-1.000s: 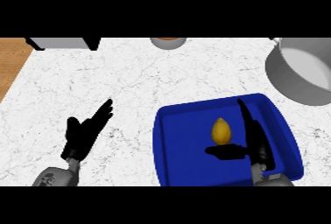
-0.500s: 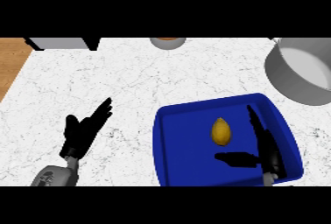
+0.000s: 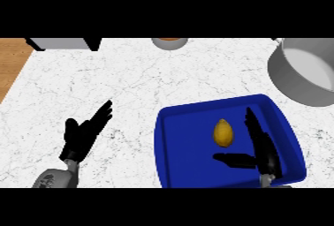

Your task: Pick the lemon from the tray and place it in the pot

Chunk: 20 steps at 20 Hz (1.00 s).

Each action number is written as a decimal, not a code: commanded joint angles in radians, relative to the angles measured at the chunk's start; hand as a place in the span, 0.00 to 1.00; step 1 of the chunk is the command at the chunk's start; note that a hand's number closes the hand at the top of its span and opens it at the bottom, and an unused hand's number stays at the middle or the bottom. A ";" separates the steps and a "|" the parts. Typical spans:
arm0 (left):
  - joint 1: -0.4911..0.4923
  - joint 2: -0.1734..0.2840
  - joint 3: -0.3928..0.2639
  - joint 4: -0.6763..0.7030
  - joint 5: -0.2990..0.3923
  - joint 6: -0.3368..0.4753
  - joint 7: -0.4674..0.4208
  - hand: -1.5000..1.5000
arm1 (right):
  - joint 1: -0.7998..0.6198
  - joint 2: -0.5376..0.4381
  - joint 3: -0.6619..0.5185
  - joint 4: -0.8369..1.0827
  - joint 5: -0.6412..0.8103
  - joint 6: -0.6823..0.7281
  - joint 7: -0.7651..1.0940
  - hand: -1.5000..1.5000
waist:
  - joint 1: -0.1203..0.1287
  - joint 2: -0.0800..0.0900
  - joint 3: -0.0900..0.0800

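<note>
Yellow lemon (image 3: 223,132) in blue tray (image 3: 189,154), open right hand (image 3: 262,148) beside it; left hand (image 3: 83,134) open.

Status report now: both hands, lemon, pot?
Right hand open beside lemon, not touching. Lemon lies in blue tray. Left hand open, resting. Pot unobstructed.

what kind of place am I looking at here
Most likely a kitchen counter: a white marbled countertop with a large grey pot at its right edge and a lemon lying in a blue tray.
</note>
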State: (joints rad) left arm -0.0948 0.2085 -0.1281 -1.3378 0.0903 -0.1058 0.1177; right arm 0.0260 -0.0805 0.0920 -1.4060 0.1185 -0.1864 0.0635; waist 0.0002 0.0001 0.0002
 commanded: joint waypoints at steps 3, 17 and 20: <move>-0.007 -0.044 0.024 0.010 -0.032 -0.012 0.003 0.50 | -0.063 0.038 -0.056 0.111 -0.059 0.028 -0.052 0.00 | 0.000 0.000 0.000; 0.012 -0.052 0.002 -0.072 -0.038 -0.003 0.072 0.50 | -0.174 0.078 -0.059 0.487 -0.076 0.009 -0.399 1.00 | 0.015 0.002 0.002; -0.006 -0.035 0.033 -0.016 -0.025 -0.030 0.018 0.50 | -0.170 0.078 -0.078 0.524 -0.129 0.031 -0.491 1.00 | 0.013 0.006 0.002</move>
State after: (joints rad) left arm -0.0902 0.1676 -0.1124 -1.3645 0.0488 -0.1188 0.1411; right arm -0.1230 -0.0395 0.0356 -1.0111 0.0357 -0.1784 -0.3470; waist 0.0014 -0.0197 -0.0320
